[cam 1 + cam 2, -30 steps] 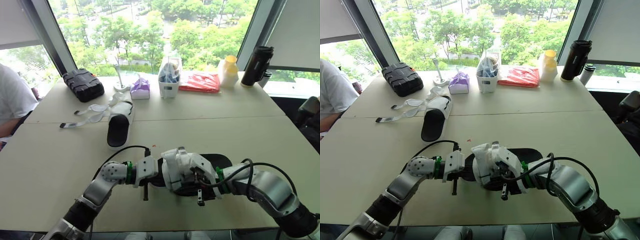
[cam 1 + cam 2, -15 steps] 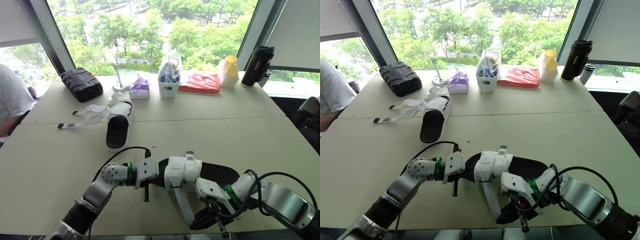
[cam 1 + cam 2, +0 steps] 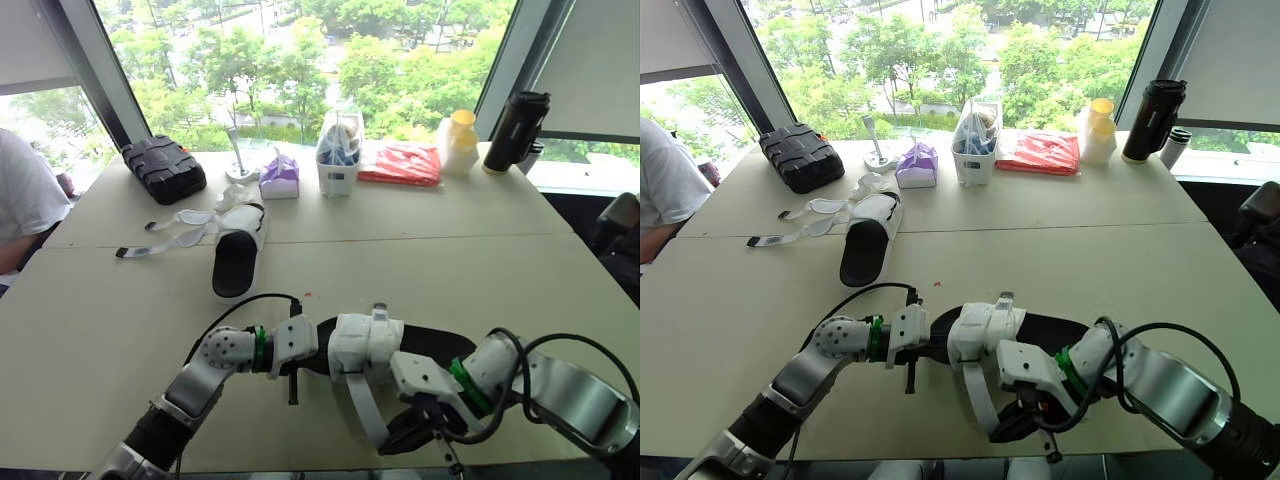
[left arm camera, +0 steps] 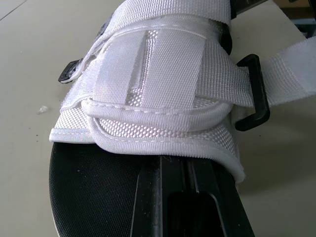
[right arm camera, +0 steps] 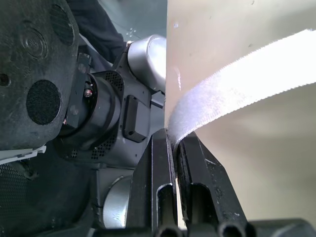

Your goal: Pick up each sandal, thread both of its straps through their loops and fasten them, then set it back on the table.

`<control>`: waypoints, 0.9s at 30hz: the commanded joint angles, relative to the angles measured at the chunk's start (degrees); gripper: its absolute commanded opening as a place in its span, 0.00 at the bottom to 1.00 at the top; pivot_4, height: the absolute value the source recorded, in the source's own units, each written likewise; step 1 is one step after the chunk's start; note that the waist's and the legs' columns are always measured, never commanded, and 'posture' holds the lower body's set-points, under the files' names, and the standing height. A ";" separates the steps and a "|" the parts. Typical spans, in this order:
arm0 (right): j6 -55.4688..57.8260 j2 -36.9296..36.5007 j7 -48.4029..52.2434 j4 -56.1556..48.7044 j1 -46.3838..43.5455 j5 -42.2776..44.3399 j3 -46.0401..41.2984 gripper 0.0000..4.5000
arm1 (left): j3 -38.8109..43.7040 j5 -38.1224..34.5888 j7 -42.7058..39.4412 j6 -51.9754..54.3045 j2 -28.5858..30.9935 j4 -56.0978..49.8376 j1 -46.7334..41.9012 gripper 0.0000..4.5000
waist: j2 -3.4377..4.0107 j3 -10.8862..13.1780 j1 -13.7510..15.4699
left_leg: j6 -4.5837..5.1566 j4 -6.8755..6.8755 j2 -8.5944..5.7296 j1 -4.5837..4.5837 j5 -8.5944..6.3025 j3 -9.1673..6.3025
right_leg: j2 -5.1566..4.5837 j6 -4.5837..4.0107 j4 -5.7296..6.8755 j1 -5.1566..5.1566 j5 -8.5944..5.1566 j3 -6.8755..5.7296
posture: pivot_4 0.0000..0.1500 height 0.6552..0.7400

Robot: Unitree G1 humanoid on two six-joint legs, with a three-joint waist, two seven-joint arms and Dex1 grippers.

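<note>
At the table (image 3: 100, 360) edge, right gripper (image 3: 407, 434) tight on the white strap (image 3: 357, 405), black sandal (image 3: 432, 345) just beyond.

A black-soled sandal (image 3: 425, 345) with a white upper lies along the table's (image 3: 480, 260) near edge. The left gripper (image 3: 297, 352) is at its left end. Its loose white strap (image 3: 362, 412) runs toward the near edge, where the right gripper (image 3: 405, 438) pinches its tip. A second sandal (image 3: 238, 258) lies further back toward the left edge, straps spread. Along the far edge stand a black case (image 3: 163, 168), purple pack (image 3: 280, 178), red packet (image 3: 400, 163) and black flask (image 3: 517, 130).
</note>
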 commanded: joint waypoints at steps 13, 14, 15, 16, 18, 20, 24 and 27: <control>-6.30 8.65 0.64 19.71 -22.89 -5.64 -1.40 0.01 | -7.63 9.23 0.01 1.65 -0.56 17.16 0.29 0.00 | 0.14 -0.20 1.35 | 0.02 0.23 -0.25 0.06 0.03 -0.05 | -0.22 -0.28 0.05 -0.05 0.18 -0.07 | 1.00 1.00; -7.51 9.59 0.48 21.50 -22.81 -6.68 -0.87 0.01 | -7.63 9.30 0.11 1.40 -0.57 17.40 0.28 0.00 | 0.14 -0.20 1.34 | 0.02 0.24 -0.26 0.08 0.03 -0.05 | -0.22 -0.28 0.07 -0.04 0.18 -0.07 | 1.00 1.00; -7.89 11.01 -0.22 23.81 -23.13 -7.50 -0.44 0.01 | -7.60 9.34 0.18 1.24 -0.49 17.46 0.35 0.00 | 0.13 -0.22 1.29 | 0.01 0.23 -0.26 0.09 0.03 -0.05 | -0.22 -0.28 0.11 -0.04 0.18 -0.07 | 1.00 1.00; -8.08 12.06 -0.59 25.42 -23.38 -8.08 -0.25 0.01 | -7.58 9.37 0.23 1.13 -0.43 17.48 0.41 0.00 | 0.13 -0.24 1.29 | 0.01 0.23 -0.26 0.15 0.04 -0.05 | -0.22 -0.27 0.14 0.00 0.18 -0.07 | 1.00 1.00; -8.56 13.38 -0.81 28.56 -23.89 -9.68 0.30 0.01 | -7.51 9.30 0.35 1.14 -0.33 17.24 0.58 0.00 | 0.13 -0.24 1.28 | -0.02 0.23 -0.25 0.27 0.06 -0.06 | -0.22 -0.24 0.20 0.06 0.15 -0.06 | 1.00 1.00; -8.53 14.03 -0.51 31.11 -23.90 -10.82 0.68 0.01 | -7.41 9.14 0.69 1.19 -0.31 17.04 0.81 0.00 | 0.13 -0.24 1.26 | -0.04 0.23 -0.25 0.32 0.13 -0.07 | -0.21 -0.18 0.24 0.11 0.10 -0.06 | 1.00 1.00; -8.89 15.04 -0.81 35.06 -23.94 -11.91 1.19 0.01 | -7.37 8.91 1.15 1.32 -0.26 16.77 0.99 0.00 | 0.13 -0.23 1.21 | -0.07 0.21 -0.23 0.64 0.17 -0.06 | -0.20 -0.29 0.29 0.38 0.09 -0.05 | 1.00 1.00; -9.93 14.94 -1.03 35.90 -23.48 -13.47 2.38 0.01 | -7.28 8.80 1.28 1.29 -0.17 16.68 1.04 0.00 | 0.12 -0.24 1.10 | -0.11 0.17 -0.18 0.90 0.14 -0.06 | -0.18 -0.29 0.27 0.62 0.05 -0.05 | 1.00 1.00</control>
